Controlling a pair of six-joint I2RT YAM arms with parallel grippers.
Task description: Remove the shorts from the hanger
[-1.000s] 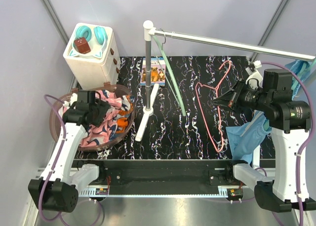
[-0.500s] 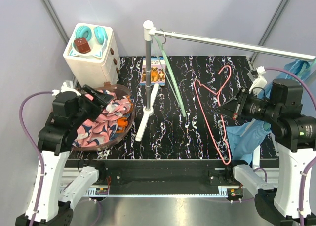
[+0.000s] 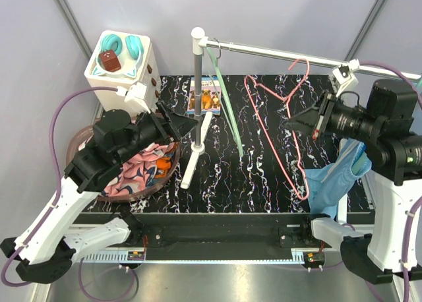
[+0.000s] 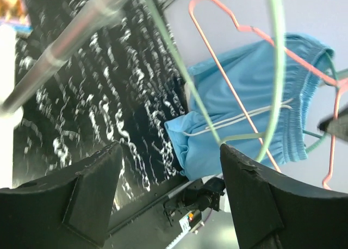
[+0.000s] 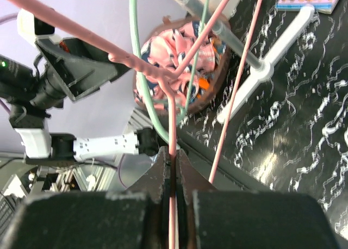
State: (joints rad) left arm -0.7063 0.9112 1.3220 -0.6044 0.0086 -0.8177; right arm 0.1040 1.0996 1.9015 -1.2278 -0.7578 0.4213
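Right hand [image 3: 294, 124] was clenched on the pink hanger [image 5: 172, 124], with the hook up past the hand near the rail [image 3: 277, 53] and the long lower end trailing below the hand. Right wrist view confirmed the grip: fingers [image 5: 157, 178] pinched flat on the wire.

Left hand [image 3: 177, 120] was released with its fingers spread, up above the basket [image 3: 74, 147] and aimed at the stand pole [image 3: 196, 84]. Green hanger [image 3: 231, 107] hung off the rail just beyond it.

Light blue shorts [image 3: 328, 181] were below and behind the right hand, hanging from another green hanger on the rail. The overhead view showed only a slice of them beside the right arm. The left wrist view showed the waistband and drawstring [image 4: 255, 97], far ahead of the spread fingers.

Pink printed shorts [image 3: 135, 173] and orange patterned shorts [image 3: 165, 162] lay in the basket, under the left hand. The right wrist view caught them too, far ahead; the left wrist view didn't.
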